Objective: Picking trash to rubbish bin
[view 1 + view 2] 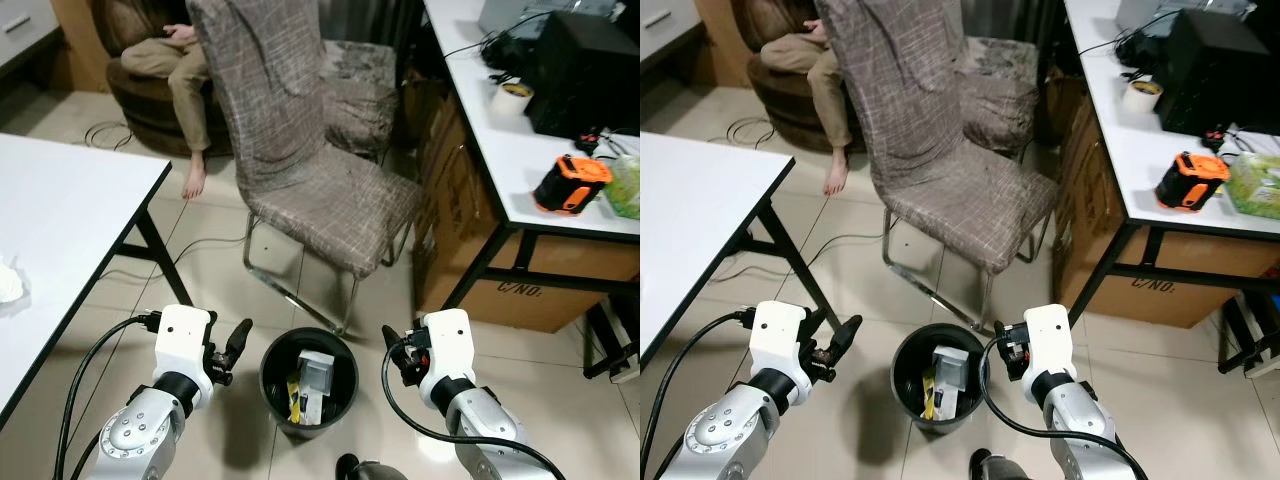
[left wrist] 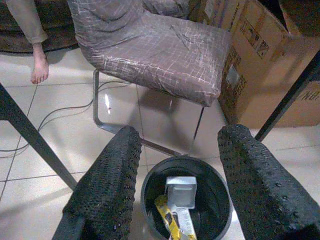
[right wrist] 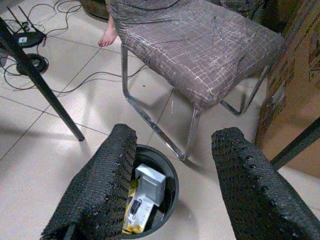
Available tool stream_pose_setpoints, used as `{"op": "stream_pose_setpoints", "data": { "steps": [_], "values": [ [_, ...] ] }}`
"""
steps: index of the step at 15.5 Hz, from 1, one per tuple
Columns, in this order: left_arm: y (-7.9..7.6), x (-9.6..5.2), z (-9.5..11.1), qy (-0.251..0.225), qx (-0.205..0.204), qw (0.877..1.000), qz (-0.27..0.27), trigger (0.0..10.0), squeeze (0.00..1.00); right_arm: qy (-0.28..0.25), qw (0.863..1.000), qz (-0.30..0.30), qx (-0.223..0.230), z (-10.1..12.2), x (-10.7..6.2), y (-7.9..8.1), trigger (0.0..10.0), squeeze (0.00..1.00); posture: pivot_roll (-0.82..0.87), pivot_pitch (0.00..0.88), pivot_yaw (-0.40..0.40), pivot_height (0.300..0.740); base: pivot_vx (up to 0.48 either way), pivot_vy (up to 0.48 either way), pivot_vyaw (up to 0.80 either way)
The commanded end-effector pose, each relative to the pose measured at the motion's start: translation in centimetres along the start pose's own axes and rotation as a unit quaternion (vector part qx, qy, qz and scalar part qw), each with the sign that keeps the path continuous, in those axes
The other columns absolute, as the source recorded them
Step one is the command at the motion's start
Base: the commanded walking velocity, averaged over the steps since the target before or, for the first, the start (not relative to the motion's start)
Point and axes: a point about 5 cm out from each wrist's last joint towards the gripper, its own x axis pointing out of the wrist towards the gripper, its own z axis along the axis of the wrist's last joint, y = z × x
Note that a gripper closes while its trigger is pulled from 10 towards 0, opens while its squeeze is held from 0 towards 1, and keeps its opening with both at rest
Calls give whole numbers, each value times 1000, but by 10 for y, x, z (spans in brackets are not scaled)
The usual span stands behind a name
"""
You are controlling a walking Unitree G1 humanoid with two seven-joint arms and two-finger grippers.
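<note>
A black round rubbish bin [image 1: 276,398] stands on the tiled floor between my two arms. Inside it lie a grey box [image 1: 316,373] and yellow packaging [image 1: 293,395]. My left gripper [image 1: 238,343] hangs just left of the bin, open and empty. My right gripper [image 1: 392,345] hangs just right of the bin, open and empty too. In the left wrist view the bin [image 2: 152,183] shows between the two black fingers [image 2: 107,185]. The right wrist view shows the bin [image 3: 171,186] and the grey box [image 3: 150,184] between its fingers [image 3: 247,185].
A fabric-covered chair [image 1: 320,190] with chrome legs stands right behind the bin. A white table [image 1: 60,230] is at my left, a white desk [image 1: 520,140] with cardboard boxes [image 1: 470,230] under it at my right. A person's leg [image 1: 190,100] and cables [image 1: 110,130] are farther back.
</note>
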Motion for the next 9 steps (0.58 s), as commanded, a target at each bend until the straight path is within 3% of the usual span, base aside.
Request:
{"op": "stream_pose_setpoints", "data": {
  "steps": [1,9],
  "values": [
    [-3,1,9,-7,6,1000,-9,10000,0,0,1000,-10,4,2,-3,-2,10000,0,-1,37,-30,740,-244,0,0],
    [-1,8,23,-11,15,1000,-11,10000,0,0,1000,-19,8,5,-3,-5,10000,0,-1,44,-24,740,-282,0,0]
  ]
}}
